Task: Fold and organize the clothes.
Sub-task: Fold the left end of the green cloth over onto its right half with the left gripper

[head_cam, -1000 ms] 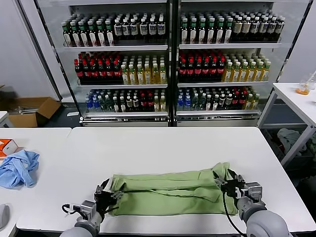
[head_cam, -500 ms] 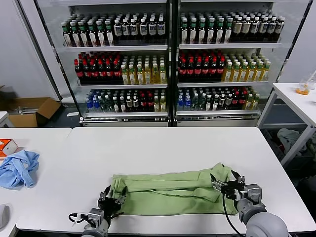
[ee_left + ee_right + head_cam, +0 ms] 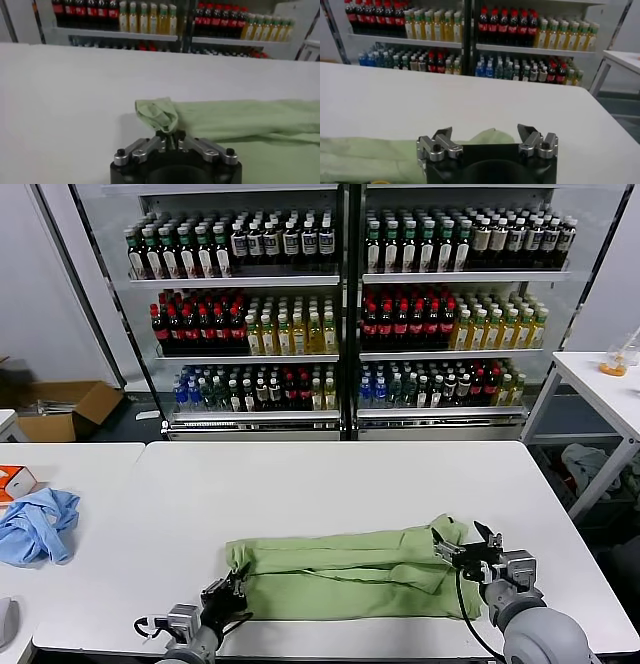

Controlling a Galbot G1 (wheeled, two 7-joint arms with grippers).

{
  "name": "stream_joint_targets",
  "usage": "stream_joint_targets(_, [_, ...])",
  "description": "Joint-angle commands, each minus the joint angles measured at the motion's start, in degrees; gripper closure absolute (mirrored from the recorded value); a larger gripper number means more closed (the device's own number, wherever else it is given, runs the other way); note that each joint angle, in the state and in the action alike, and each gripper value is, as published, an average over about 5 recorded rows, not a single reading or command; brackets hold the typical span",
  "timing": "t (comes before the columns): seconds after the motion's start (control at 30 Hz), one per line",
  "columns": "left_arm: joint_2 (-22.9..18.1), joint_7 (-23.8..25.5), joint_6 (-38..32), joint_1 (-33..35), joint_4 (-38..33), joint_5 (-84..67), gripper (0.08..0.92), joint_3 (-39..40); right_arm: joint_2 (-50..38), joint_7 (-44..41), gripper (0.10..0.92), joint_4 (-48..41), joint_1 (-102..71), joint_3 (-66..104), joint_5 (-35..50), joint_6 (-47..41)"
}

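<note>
The clothes, one light green shirt (image 3: pixel 350 569), lie folded into a long strip across the near part of the white table (image 3: pixel 330 484). My left gripper (image 3: pixel 226 594) is at the strip's left end, toward the far corner, shut on a bunched fold of the shirt (image 3: pixel 158 113); in the left wrist view the gripper (image 3: pixel 170 138) pinches that fabric between its tips. At the strip's right end my right gripper (image 3: pixel 468 548) stands open. In the right wrist view the right gripper (image 3: pixel 484 132) has its fingers spread on either side of a hump of the shirt (image 3: pixel 492 137).
A crumpled light blue cloth (image 3: pixel 38 524) and an orange box (image 3: pixel 12 481) lie on the table's left part. Bottle-filled shelves (image 3: pixel 345 314) stand behind the table. A second white table (image 3: pixel 600 379) is at the far right, and a cardboard box (image 3: pixel 65 406) sits on the floor at the left.
My left gripper has closed on the shirt's left corner and drawn back toward the table's front edge. The right gripper stays at the right end, its jaws a little wider.
</note>
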Motion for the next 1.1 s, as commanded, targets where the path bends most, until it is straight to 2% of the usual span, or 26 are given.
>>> stream_joint_targets(0.03, [2.39, 1.03, 0.11, 1.04, -0.21, -9.89, 0.879, -10.66, -0.33, 0.04, 0.203, -0.03, 0.67, -0.09, 0.19, 0.4])
stream_joint_targets(0.27, [7.66, 1.08, 0.1, 3.03, 1.1, -13.61, 0.904, -22.87, -0.63, -0.1, 0.203, -0.41, 2.44, -0.49, 0.91, 0.67])
stream_joint_targets(0.43, [11.42, 1.8, -0.03, 3.42, 5.38, -16.46, 0.904, -31.34, -0.78, -0.3, 0.203, -1.05, 3.98, -0.83, 1.07, 0.97])
stream_joint_targets(0.53, [12.87, 2.0, 0.35, 2.67, 6.83, -19.63, 0.904, -35.28, -1.3, -0.49, 0.203, -1.14, 4.41, -1.01, 1.18, 1.18])
stream_joint_targets(0.63, [13.21, 2.61, 1.09, 2.11, 5.26, -24.93, 0.904, -37.51, -1.7, -0.63, 0.203, -1.08, 4.68, -1.13, 1.36, 1.29])
stream_joint_targets(0.83, [9.46, 6.54, 2.92, 2.94, -8.19, -36.71, 0.904, -34.35, -1.94, -0.71, 0.203, -0.82, 5.21, -1.68, 1.53, 1.3])
stream_joint_targets(0.97, [5.88, 7.46, 3.63, 2.18, -15.8, -41.18, 0.904, -27.09, -2.12, -0.71, 0.203, -0.68, 5.33, -1.93, 1.48, 1.27])
stream_joint_targets(1.1, [3.41, 7.55, 3.46, 1.16, -18.33, -42.51, 0.904, -18.52, -2.18, -0.68, 0.203, -0.49, 5.26, -1.81, 1.39, 1.24])
